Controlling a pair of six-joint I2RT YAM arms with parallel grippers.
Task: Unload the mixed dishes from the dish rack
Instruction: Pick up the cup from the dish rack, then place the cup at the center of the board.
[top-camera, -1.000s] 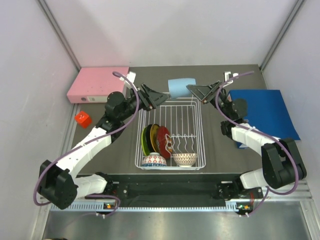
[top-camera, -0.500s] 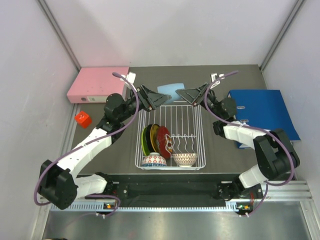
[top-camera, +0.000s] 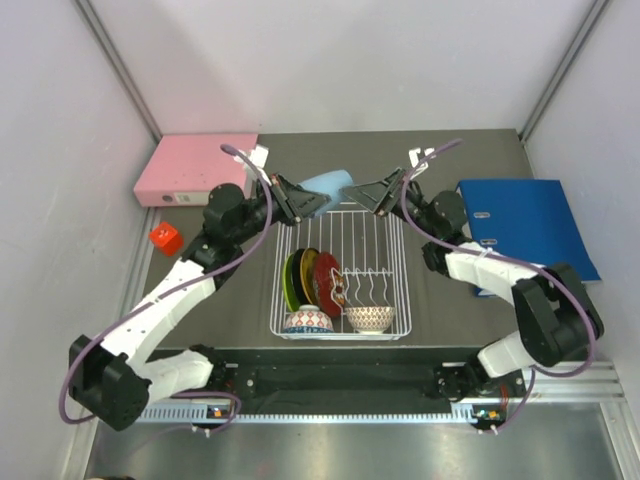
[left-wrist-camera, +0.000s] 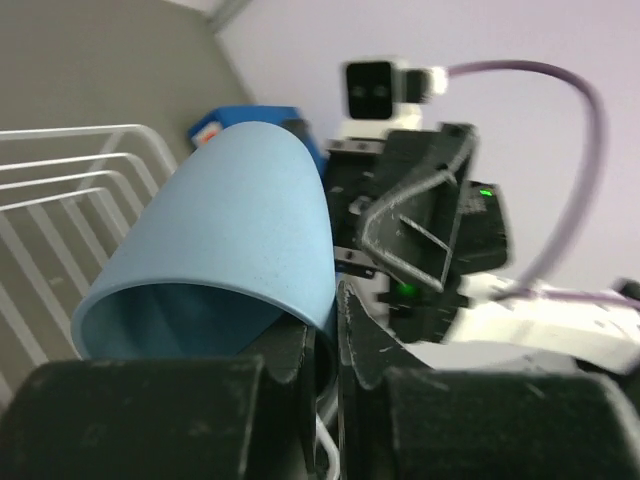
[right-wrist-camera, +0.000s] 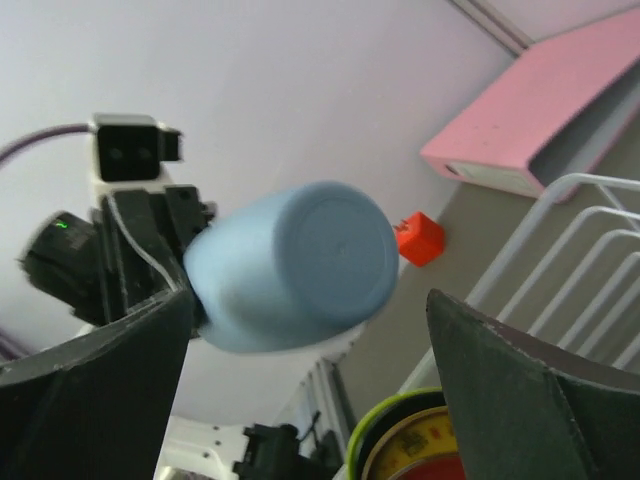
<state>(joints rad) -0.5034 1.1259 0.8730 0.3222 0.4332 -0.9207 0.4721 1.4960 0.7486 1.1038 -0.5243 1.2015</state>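
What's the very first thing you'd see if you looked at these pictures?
The pale blue cup, held in the air at the far end of the white wire dish rack: the left hand pinches its rim while the right hand stands wide open facing it. Then the colourful round plates standing on edge in the rack's left half.

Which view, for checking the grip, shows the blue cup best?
Left wrist: up close, the left gripper pinches the cup at its rim. Right wrist shows its base and side; top external, a small part.
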